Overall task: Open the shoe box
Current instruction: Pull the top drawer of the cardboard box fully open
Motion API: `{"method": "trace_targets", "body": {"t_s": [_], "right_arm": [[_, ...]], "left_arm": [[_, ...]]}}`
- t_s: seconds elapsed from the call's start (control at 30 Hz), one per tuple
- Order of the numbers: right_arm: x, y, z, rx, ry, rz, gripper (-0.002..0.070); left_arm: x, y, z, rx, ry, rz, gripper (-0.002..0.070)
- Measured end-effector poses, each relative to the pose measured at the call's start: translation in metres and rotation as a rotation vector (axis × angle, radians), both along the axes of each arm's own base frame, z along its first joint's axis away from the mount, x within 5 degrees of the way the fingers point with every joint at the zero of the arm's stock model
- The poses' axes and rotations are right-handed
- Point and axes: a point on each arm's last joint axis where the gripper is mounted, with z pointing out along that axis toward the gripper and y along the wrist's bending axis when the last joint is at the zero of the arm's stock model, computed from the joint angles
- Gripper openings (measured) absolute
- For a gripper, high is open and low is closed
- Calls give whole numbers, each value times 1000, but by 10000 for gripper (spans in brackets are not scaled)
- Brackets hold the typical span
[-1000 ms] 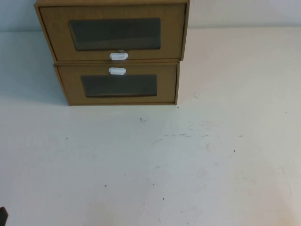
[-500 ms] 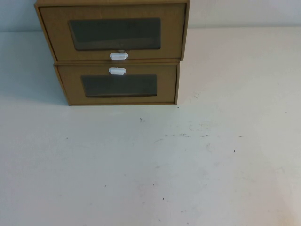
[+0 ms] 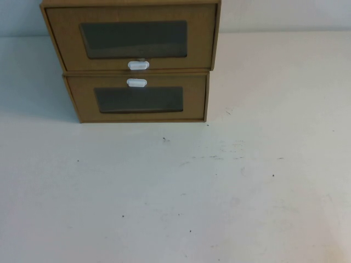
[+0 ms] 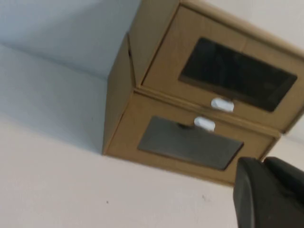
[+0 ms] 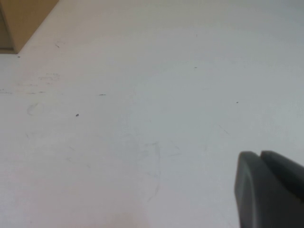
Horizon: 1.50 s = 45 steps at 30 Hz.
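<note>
Here we see the stacked shoe boxes (image 3: 164,68) upper left of the high view; left tool (image 4: 262,166), pinched narrow, faces them, right tool (image 5: 260,159), equally narrow, over the tabletop (image 5: 142,95). Risk: narrow tips may skid off a white handle (image 3: 136,83).

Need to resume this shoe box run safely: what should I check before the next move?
1. Fronts of upper box and lower box shut, stacked squarely: ok.
2. Access to upper handle and lower handle, nothing in front: ok.
3. Approach: left gripper faces the boxes, short of them, touching nothing: ok.
4. Readiness: left gripper open for a handle: not ok, it is shut.
5. Parking: right gripper over the table beside the boxes, shut, empty: ok.
6. Box contents: cannot tell.
</note>
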Motion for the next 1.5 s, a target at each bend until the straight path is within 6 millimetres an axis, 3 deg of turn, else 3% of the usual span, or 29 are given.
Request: {"method": "trace_targets", "body": {"t_s": [0.1, 0.33, 0.5, 0.73, 0.9, 1.07, 1.3, 1.5], "right_arm": [[0, 0, 0, 0, 0, 0, -14], [0, 0, 0, 0, 0, 0, -14], [0, 0, 0, 0, 0, 0, -14], [0, 0, 0, 0, 0, 0, -14], [0, 0, 0, 0, 0, 0, -14], [0, 0, 0, 0, 0, 0, -14], [0, 0, 0, 0, 0, 0, -14], [0, 0, 0, 0, 0, 0, -14]], "left_arm": [[9, -5, 36, 91, 122, -55, -5], [60, -18, 116, 337, 242, -210, -5], [121, -31, 179, 402, 213, -324, -5], [230, -51, 223, 450, 269, -484, -5], [310, -65, 213, 435, 347, -592, -5], [359, -79, 189, 419, 357, -614, -5], [386, -106, 146, 456, 431, -677, -5], [389, -107, 145, 472, 428, -666, -5]]}}
